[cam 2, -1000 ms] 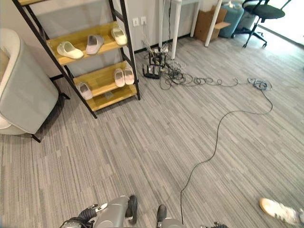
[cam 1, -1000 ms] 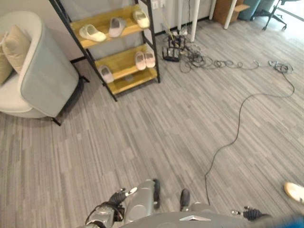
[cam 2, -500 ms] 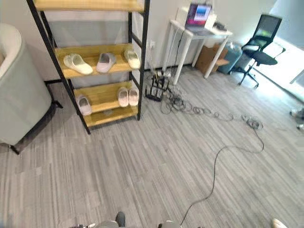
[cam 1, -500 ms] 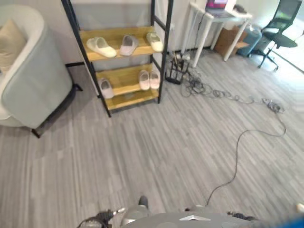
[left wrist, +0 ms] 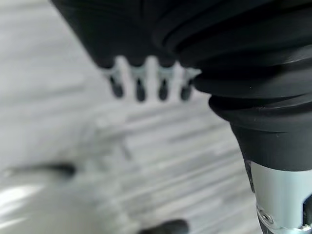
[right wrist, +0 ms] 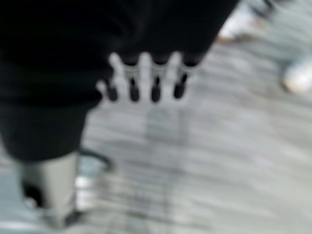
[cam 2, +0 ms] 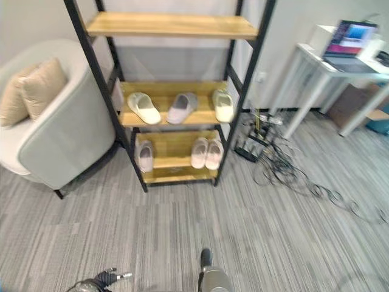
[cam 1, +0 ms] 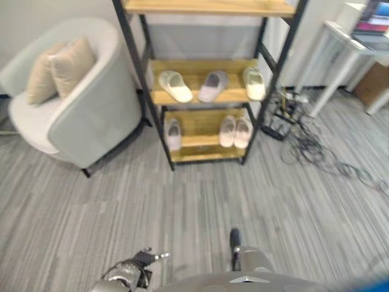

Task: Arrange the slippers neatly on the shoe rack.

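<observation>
Left eye view: black metal shoe rack with yellow wooden shelves (cam 1: 206, 141) against the wall; middle shelf bearing a cream slipper (cam 1: 175, 86), a grey slipper (cam 1: 212, 86) and a pale yellow-white slipper (cam 1: 254, 83), each angled differently and spaced apart.
Left eye view, lower shelf: a pair of pale pink slippers (cam 1: 235, 131) side by side and touching, toes toward the wall; a single pale grey slipper (cam 1: 173, 134) apart at the left end.
Left eye view, surroundings: pale grey tub armchair (cam 1: 91, 121) with two beige cushions (cam 1: 59, 68) just beside the rack; tangle of black cables (cam 1: 313, 149) on the grey striped floor (cam 1: 182, 207); left hand (cam 1: 135, 269) low at the bottom edge, above the floor.
Right eye view: same rack, plus the bare top shelf in full and a white desk (cam 2: 331, 67) with an open laptop (cam 2: 352, 38).
Left wrist view: fingers (left wrist: 140, 87) of the left hand straight, side by side, holding nothing, floor beyond.
Right wrist view: right hand (right wrist: 146, 80) with fingers straight, holding nothing; pale blurred shapes (right wrist: 297, 78) on the floor, cannot tell what.
</observation>
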Motion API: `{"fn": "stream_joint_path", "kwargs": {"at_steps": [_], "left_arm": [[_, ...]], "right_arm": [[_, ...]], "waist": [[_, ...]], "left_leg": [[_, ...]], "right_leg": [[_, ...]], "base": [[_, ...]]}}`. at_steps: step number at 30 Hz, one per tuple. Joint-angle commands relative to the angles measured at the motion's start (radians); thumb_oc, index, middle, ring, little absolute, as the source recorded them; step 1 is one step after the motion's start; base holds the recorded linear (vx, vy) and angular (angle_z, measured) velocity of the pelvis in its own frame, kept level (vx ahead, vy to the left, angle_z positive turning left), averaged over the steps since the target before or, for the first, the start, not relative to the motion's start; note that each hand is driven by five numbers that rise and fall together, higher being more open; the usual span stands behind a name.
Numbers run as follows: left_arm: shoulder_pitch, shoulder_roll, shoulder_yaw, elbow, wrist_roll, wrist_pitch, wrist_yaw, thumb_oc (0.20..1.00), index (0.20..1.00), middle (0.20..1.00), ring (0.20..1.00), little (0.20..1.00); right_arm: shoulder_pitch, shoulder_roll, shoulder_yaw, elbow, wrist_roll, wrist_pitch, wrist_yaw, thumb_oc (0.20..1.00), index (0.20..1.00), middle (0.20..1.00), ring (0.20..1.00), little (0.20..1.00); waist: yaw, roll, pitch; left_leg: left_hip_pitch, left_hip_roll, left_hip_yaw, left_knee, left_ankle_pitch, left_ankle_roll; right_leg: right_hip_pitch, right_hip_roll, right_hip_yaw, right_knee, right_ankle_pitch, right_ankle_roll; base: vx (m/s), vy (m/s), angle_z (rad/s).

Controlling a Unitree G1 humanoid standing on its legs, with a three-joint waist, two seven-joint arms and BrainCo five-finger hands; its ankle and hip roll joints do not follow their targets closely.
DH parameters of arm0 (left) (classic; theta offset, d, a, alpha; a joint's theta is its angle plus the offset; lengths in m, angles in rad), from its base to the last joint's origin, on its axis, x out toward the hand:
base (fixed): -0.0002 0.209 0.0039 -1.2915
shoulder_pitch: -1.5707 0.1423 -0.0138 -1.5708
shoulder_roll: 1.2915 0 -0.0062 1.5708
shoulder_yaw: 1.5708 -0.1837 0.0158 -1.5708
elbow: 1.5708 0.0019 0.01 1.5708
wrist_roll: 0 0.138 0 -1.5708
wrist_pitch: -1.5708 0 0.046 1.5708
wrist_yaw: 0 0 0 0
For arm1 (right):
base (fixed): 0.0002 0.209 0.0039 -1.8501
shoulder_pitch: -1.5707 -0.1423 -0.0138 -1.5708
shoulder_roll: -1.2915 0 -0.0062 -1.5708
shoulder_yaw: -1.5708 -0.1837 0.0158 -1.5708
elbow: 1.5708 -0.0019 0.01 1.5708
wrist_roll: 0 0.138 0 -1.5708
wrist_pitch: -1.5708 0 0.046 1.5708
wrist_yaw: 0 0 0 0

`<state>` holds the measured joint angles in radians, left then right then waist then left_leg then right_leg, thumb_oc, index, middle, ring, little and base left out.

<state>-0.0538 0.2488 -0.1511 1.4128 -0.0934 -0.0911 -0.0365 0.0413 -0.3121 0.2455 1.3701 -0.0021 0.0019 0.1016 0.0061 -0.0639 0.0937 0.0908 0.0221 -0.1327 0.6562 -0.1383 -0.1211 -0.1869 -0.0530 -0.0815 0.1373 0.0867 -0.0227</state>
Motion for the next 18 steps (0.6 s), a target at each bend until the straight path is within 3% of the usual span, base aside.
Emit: {"fn": "stream_joint_path", "kwargs": {"at_steps": [1,2,4,6,7,8,9,10,11,12,16,18], "left_arm": [[-0.05,0.046,0.042,-0.046,-0.127,0.007,0.038,1.0,1.0,1.0,1.0,1.0],[-0.05,0.046,0.042,-0.046,-0.127,0.007,0.038,1.0,1.0,1.0,1.0,1.0],[-0.053,0.043,0.093,-0.035,-0.201,-0.001,0.049,1.0,1.0,1.0,1.0,1.0],[-0.03,0.032,0.114,-0.022,-0.218,-0.007,0.061,1.0,1.0,1.0,1.0,1.0],[-0.025,0.026,0.112,-0.02,-0.214,-0.007,0.065,1.0,1.0,1.0,1.0,1.0],[-0.025,0.026,0.112,-0.02,-0.214,-0.007,0.065,1.0,1.0,1.0,1.0,1.0],[-0.018,0.024,0.11,-0.003,-0.19,-0.004,0.078,1.0,1.0,1.0,1.0,1.0],[-0.017,0.024,0.11,-0.003,-0.19,-0.004,0.078,1.0,1.0,1.0,1.0,1.0],[-0.013,0.027,0.102,0.0,-0.197,-0.004,0.077,1.0,1.0,1.0,1.0,1.0],[-0.01,0.027,0.113,0.018,-0.197,-0.001,0.075,1.0,1.0,1.0,1.0,1.0],[0.021,0.042,0.143,0.05,-0.154,0.006,0.087,1.0,1.0,1.0,1.0,1.0],[0.027,0.052,0.146,0.046,-0.166,-0.003,0.084,1.0,1.0,1.0,1.0,1.0]], "right_arm": [[-0.036,-0.037,0.039,-0.047,0.05,-0.007,-0.024,1.0,1.0,1.0,1.0,1.0],[-0.036,-0.036,0.039,-0.047,0.05,-0.007,-0.024,1.0,1.0,1.0,1.0,1.0],[-0.043,-0.034,0.056,-0.095,0.076,-0.023,-0.008,1.0,1.0,1.0,1.0,1.0],[-0.044,-0.047,0.072,-0.12,0.058,-0.027,-0.003,1.0,1.0,1.0,1.0,1.0],[-0.048,-0.046,0.071,-0.118,0.052,-0.029,-0.007,1.0,1.0,1.0,1.0,1.0],[-0.048,-0.046,0.071,-0.118,0.052,-0.029,-0.007,1.0,1.0,1.0,1.0,1.0],[-0.05,-0.042,0.076,-0.122,0.035,-0.031,-0.016,1.0,1.0,1.0,1.0,1.0],[-0.05,-0.042,0.076,-0.122,0.035,-0.031,-0.016,1.0,1.0,1.0,1.0,1.0],[-0.061,-0.037,0.095,-0.133,0.019,-0.035,-0.023,1.0,1.0,1.0,1.0,1.0],[-0.064,-0.032,0.109,-0.143,0.0,-0.04,-0.021,1.0,1.0,1.0,1.0,1.0],[-0.051,-0.025,0.122,-0.174,-0.057,-0.05,-0.031,1.0,1.0,1.0,1.0,1.0],[-0.048,-0.011,0.048,-0.2,0.101,-0.052,0.007,1.0,1.0,1.0,1.0,1.0]], "waist": [[-0.004,-0.03,0.105],[-0.006,-0.032,0.103],[0.016,-0.045,0.097],[0.049,-0.058,0.078],[0.059,-0.058,0.069],[0.059,-0.06,0.072],[0.073,-0.044,0.057],[0.073,-0.046,0.063],[0.108,-0.042,0.06],[0.117,-0.04,0.054],[0.114,-0.048,0.028],[0.097,-0.056,0.008]], "left_leg": [[-0.222,0.077,0.134,0.05,0.173,0.093],[-0.225,0.075,0.133,0.049,0.176,0.094],[-0.25,0.117,0.217,0.018,0.152,0.1],[-0.299,0.113,0.244,-0.161,0.109,0.094],[-0.3,0.122,0.236,-0.259,0.119,0.085],[-0.293,0.119,0.237,-0.265,0.121,0.085],[-0.291,0.161,0.214,-0.483,0.212,0.046],[-0.275,0.158,0.216,-0.501,0.221,0.045],[-0.305,0.166,0.148,-0.618,0.274,0.03],[-0.285,0.155,0.102,-0.668,0.281,0.025],[-0.261,0.123,0.102,-0.629,0.262,0.023],[-0.248,0.09,0.131,-0.59,0.217,0.042]], "right_leg": [[0.095,-0.044,-0.035,-0.001,-0.083,0.067],[0.093,-0.046,-0.036,-0.001,-0.082,0.068],[0.14,-0.044,-0.074,0.001,-0.122,0.056],[0.219,-0.047,-0.115,-0.021,-0.166,0.069],[0.23,-0.05,-0.123,-0.026,-0.172,0.077],[0.234,-0.052,-0.123,-0.026,-0.173,0.077],[0.266,-0.04,-0.136,-0.037,-0.195,0.092],[0.274,-0.043,-0.136,-0.038,-0.196,0.092],[0.32,-0.032,-0.134,-0.05,-0.213,0.096],[0.328,-0.028,-0.123,-0.05,-0.219,0.105],[0.352,-0.067,-0.1,-0.046,-0.208,0.139],[0.343,-0.114,-0.07,-0.056,-0.173,0.167]], "base": [[0.12,-0.222,0.12],[0.2,-0.204,0.22],[0.35,-0.15,0.13],[0.53,-0.024,0.38],[0.28,0.06,0.62],[0.37,0.15,0.6],[0.27,0.109,0.37],[0.5,0.191,0.09],[0.36,0.137,-0.01],[0.49,0.218,-0.17],[0.32,0.288,-0.57],[0.2,0.328,-0.26]]}}
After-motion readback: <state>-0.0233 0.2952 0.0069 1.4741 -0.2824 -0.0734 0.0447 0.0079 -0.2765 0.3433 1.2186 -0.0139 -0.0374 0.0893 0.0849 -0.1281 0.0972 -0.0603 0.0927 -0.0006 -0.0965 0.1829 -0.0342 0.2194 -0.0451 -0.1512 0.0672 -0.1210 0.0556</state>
